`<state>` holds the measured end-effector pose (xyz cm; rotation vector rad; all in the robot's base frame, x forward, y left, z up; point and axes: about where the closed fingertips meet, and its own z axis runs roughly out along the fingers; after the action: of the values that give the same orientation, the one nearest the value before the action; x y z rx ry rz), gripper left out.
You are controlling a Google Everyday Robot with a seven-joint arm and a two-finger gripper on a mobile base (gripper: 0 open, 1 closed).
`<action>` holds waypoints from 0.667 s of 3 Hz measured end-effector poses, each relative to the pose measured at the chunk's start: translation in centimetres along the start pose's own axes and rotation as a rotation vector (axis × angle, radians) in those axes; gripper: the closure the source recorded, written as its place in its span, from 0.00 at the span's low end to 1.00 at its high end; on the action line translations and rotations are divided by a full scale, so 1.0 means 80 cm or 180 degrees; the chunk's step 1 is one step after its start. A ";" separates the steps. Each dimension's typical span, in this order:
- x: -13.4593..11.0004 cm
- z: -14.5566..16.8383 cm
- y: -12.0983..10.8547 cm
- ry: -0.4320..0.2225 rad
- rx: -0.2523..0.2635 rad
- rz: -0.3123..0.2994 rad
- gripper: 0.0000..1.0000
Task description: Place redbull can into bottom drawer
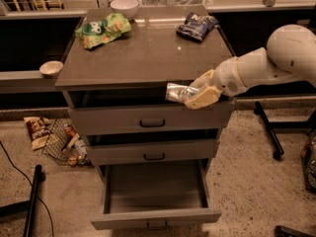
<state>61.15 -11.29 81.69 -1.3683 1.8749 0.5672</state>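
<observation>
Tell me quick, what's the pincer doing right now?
Pincer: closed on the redbull can, at the cabinet's front edge, above the open bottom drawer.

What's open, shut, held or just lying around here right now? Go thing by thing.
gripper: shut on the redbull can, in front of the cabinet.
redbull can: held sideways, off the cabinet top.
bottom drawer: pulled open, nothing inside.
green snack bag: lying on the cabinet top.
blue snack bag: lying on the cabinet top.
white bowl: upright.
</observation>
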 end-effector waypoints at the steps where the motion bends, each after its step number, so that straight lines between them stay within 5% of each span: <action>1: 0.033 -0.008 0.059 -0.0001 -0.0002 0.0124 1.00; 2: 0.083 0.021 0.109 -0.0080 -0.0061 0.0461 1.00</action>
<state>52.39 -11.25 74.96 -1.2384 1.9636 0.6731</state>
